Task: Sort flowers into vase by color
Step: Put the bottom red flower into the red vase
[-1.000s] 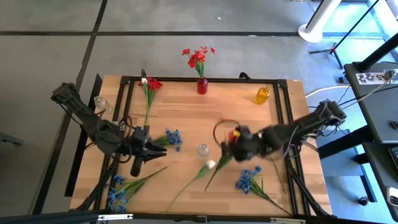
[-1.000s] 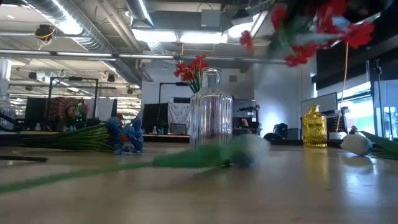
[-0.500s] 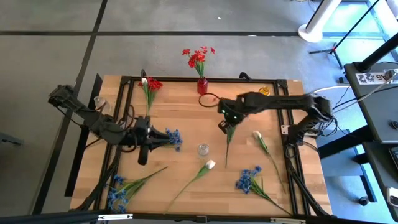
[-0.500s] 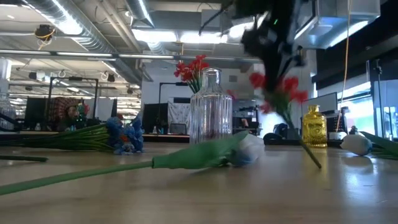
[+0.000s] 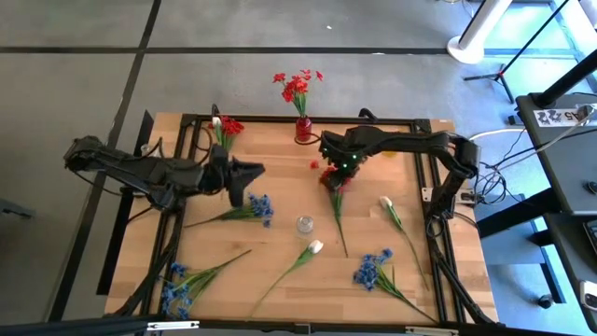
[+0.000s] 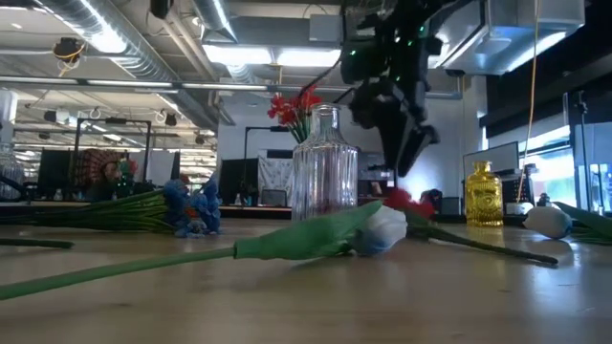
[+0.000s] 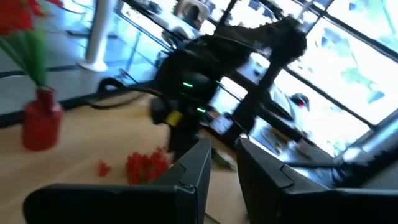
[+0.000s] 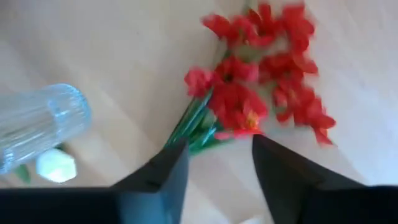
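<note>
A red flower lies flat on the table between the red vase and the clear vase, its stem running toward the near edge. My right gripper hovers open just above its bloom, with the fingers clear of it in the low view. My left gripper is nearly closed, left of centre, pointing toward the right arm. The red vase holds red flowers. Blue clusters and white buds lie scattered on the table.
A yellow vase stands at the far right, mostly under the right arm in the high view. More flowers lie at the far left, near left, near right and right. Bare wood shows between the grippers.
My right gripper swung from the table's middle toward the far edge, near the red vase, carrying the red flower. The flower hung below the fingers half a second ago and now lies flat on the table. My left gripper moved toward the far edge and slightly right.
</note>
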Robot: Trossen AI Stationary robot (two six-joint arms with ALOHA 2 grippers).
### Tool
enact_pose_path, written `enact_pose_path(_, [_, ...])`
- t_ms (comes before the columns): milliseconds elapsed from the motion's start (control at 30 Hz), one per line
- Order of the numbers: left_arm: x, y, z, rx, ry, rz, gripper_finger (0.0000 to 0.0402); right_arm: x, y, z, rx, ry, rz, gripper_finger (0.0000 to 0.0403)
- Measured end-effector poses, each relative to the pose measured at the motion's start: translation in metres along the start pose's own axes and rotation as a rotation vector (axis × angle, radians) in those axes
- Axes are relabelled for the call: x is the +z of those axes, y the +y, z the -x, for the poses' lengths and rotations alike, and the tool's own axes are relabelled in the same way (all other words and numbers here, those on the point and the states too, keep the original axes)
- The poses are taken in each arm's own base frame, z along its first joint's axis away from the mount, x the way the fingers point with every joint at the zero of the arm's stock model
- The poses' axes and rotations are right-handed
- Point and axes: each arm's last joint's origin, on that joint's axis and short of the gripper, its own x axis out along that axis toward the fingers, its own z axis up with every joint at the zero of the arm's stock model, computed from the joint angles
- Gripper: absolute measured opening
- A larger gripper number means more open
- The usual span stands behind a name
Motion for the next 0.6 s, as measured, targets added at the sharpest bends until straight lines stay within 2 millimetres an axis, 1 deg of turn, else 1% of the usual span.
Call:
enact_pose_path(100, [0.004,0.006,-0.006,0.006,0.004,0.007,0.0074,-0.012,0.008,0.003,-0.065,0.022,-0.112,0.0214])
enact_pose_path(200, [0.006,0.009,-0.008,-0.01,0.022,0.011,0.0074,-0.025,0.024,-0.002,-0.146,0.007,-0.171,0.0232])
enact_pose_path(300, [0.006,0.009,-0.009,-0.033,0.038,0.014,0.0074,-0.034,0.045,-0.019,-0.124,-0.036,-0.202,0.0237])
enact_pose_path(400, [0.005,0.008,-0.008,-0.07,0.069,0.011,0.0074,-0.038,0.058,-0.039,-0.118,-0.089,-0.22,0.0238])
enact_pose_path(500, [0.003,0.006,-0.007,-0.095,0.088,0.008,0.0074,-0.036,0.055,-0.056,-0.168,-0.106,-0.266,0.0235])
enact_pose_path(600, [0.003,0.006,-0.007,-0.107,0.1,-0.02,0.0074,-0.033,0.052,-0.074,-0.237,-0.107,-0.274,0.0224])
